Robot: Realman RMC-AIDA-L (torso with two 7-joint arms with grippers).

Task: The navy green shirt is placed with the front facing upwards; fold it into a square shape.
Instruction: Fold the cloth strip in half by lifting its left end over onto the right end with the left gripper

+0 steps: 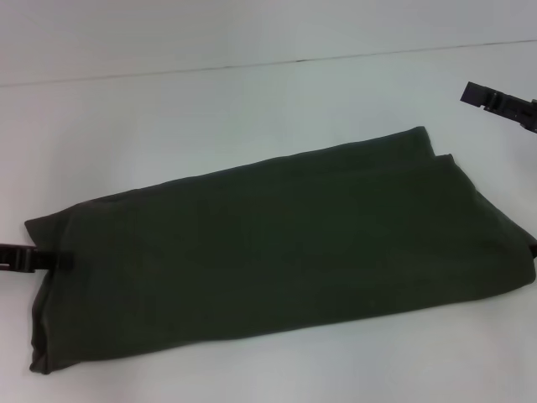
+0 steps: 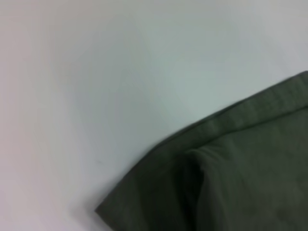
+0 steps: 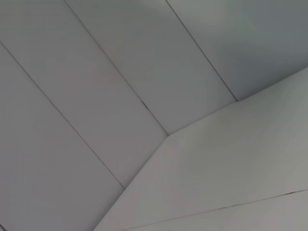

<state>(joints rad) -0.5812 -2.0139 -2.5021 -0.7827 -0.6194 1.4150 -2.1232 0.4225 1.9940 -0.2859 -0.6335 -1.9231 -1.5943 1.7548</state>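
The navy green shirt [image 1: 277, 243] lies on the white table as a long folded band, running from the near left up toward the right. Its chest lettering is hidden. A folded corner of the shirt [image 2: 231, 173] fills the lower right of the left wrist view, with an inner layer showing under the top one. My left gripper [image 1: 33, 259] is low at the shirt's left end, right against the cloth edge. My right gripper [image 1: 491, 101] hangs at the far right, above and behind the shirt's right end, apart from it. The right wrist view shows no shirt.
The white table [image 1: 210, 109] extends around the shirt, with a thin seam line [image 1: 252, 65] across its back. The right wrist view shows only pale wall panels [image 3: 96, 96] and a white surface edge [image 3: 231, 159].
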